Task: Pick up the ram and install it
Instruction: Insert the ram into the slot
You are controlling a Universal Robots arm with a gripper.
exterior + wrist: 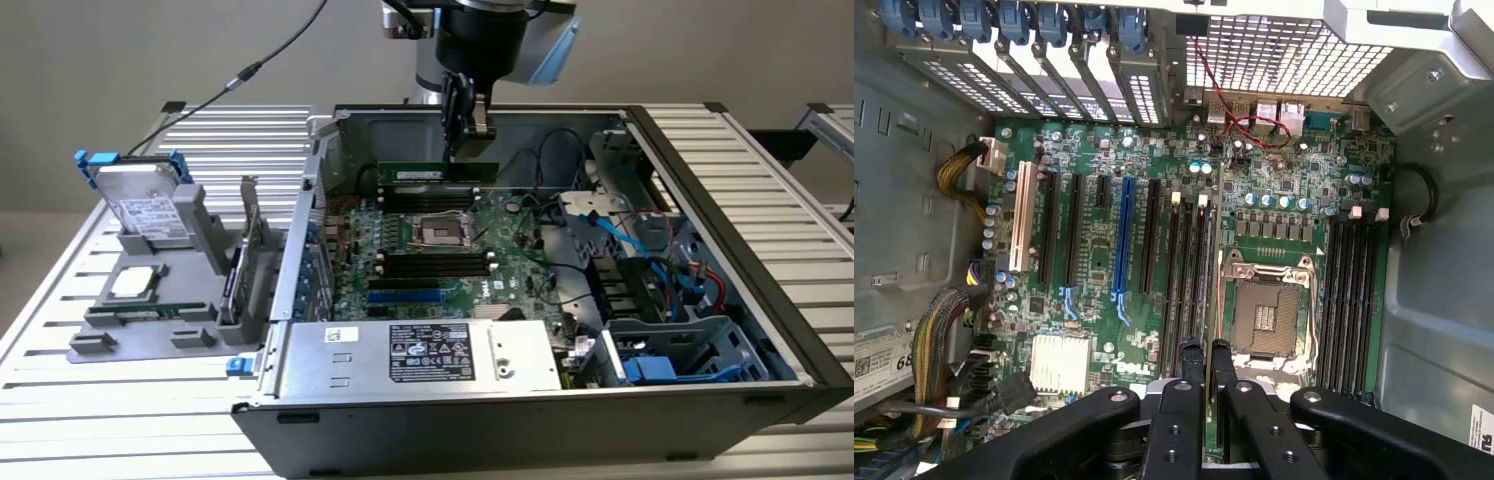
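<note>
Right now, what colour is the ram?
Green; the ram shows best in the exterior view.

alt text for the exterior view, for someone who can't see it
A robot arm's claw grips the ram, a green stick held level over the motherboard inside an open computer case. On the exterior view's left, a grey holder on the slatted table carries a hard drive.

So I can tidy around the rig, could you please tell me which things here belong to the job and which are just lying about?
Job: ram held in the jaws; memory slots; motherboard.
Lying about: hard drive; loose processor; expansion card.
</note>
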